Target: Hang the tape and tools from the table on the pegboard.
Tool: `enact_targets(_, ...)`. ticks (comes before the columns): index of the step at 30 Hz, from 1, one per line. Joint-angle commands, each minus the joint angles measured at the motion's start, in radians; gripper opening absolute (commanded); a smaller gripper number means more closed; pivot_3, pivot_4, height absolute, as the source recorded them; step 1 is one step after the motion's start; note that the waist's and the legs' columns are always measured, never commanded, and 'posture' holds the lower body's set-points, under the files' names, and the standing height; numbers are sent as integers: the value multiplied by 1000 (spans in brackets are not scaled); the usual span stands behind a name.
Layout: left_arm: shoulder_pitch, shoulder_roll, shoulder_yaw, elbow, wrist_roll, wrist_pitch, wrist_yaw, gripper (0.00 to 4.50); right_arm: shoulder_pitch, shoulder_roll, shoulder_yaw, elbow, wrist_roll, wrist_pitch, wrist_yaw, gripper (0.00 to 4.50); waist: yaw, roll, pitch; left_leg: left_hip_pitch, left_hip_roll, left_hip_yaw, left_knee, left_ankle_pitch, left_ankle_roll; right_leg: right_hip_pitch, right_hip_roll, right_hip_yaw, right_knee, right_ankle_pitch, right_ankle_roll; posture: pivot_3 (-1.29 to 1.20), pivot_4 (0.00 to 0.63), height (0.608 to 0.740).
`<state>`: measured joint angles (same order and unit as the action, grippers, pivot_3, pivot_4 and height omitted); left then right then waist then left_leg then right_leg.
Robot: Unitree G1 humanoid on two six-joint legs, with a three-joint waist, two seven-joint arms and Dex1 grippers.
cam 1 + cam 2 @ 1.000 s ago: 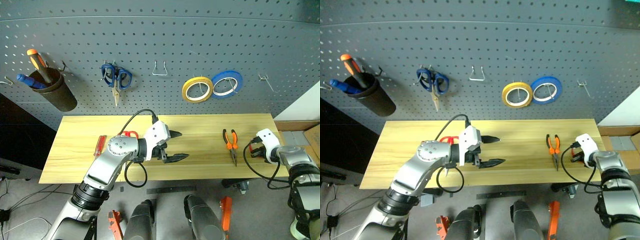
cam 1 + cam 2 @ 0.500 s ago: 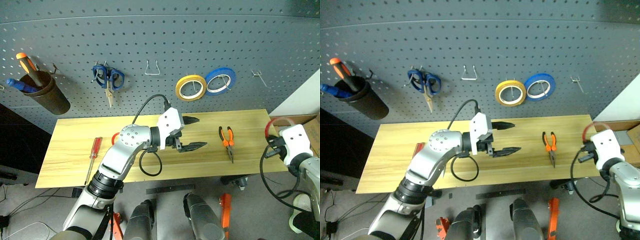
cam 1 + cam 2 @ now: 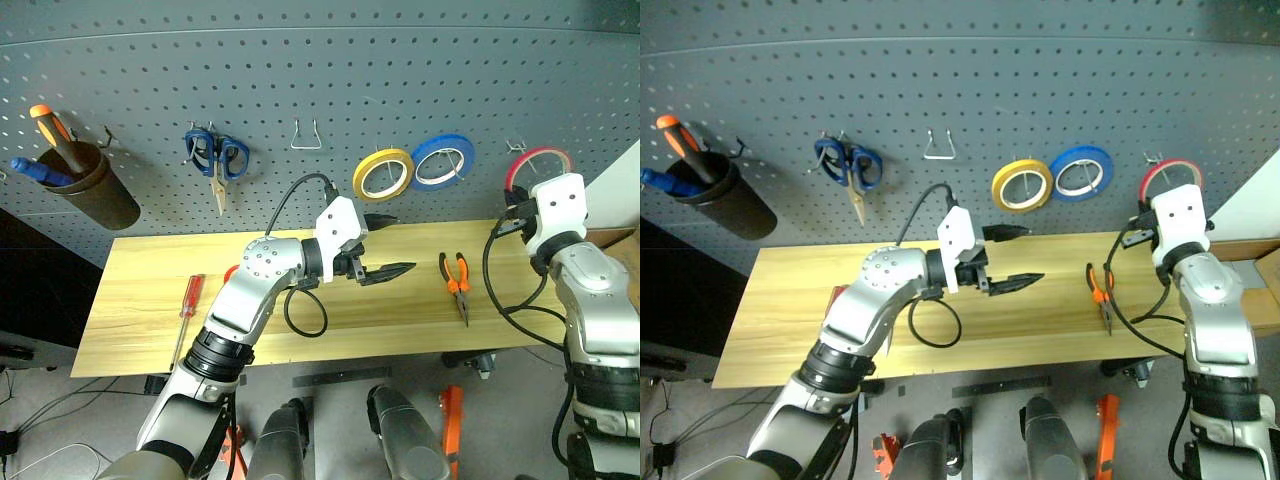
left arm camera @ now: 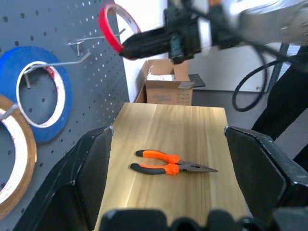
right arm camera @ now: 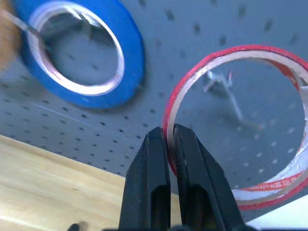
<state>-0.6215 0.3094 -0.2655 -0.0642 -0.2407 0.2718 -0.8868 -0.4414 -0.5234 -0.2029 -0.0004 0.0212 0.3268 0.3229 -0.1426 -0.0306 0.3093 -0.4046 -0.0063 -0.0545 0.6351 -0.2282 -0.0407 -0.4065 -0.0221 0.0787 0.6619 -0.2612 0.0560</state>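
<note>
A dark grey pegboard (image 3: 300, 70) rises behind the light wooden table (image 3: 140, 290). The right gripper (image 5: 169, 139) pinches the rim of the red tape (image 5: 240, 125), holding the ring up against the board around a metal hook (image 5: 226, 91), beside the blue roll (image 3: 441, 161) and yellow roll (image 3: 384, 176). The left gripper (image 3: 385, 245) hangs over the table, jaws wide and empty. The pliers (image 3: 458, 285) and screwdriver (image 3: 187, 312) lie on the tabletop.
</note>
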Motion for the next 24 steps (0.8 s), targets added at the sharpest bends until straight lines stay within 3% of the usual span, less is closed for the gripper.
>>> enact_targets(1,2,5,23,-34,-4,-13,9,3991,-58,0,-21,113,7,-101,-20,21,0,0,0,0,0,0,0,0,0,0,0,0,0,0,0,-218,303,740)
enact_targets(5,10,12,28,-38,-4,-10,20,3991,-40,27,-11,119,38,-110,-1,21,1,0,0,0,0,0,0,0,1,0,0,0,0,0,0,-207,303,740)
enact_targets(8,23,36,34,-28,-1,-15,14,3991,41,59,4,32,51,-53,-1,602,3,0,0,-1,0,-1,0,-1,1,0,0,-1,0,0,0,-214,306,740)
enact_targets(15,48,180,34,84,69,-131,-72,3991,217,195,34,-182,75,241,-98,2911,0,1,0,-1,1,-3,1,0,0,-1,0,-2,2,0,0,-227,306,740)
enact_targets(19,50,229,25,139,101,-183,-106,3991,194,285,55,-171,30,480,-226,4208,0,1,0,-1,1,-4,1,0,0,-2,0,-2,2,0,-1,-222,305,740)
enact_targets(24,49,231,26,153,113,-203,-119,3991,51,337,8,-31,48,626,-298,4208,2,1,0,-4,1,-7,4,0,1,-4,-1,-2,2,1,-1,-209,300,740)
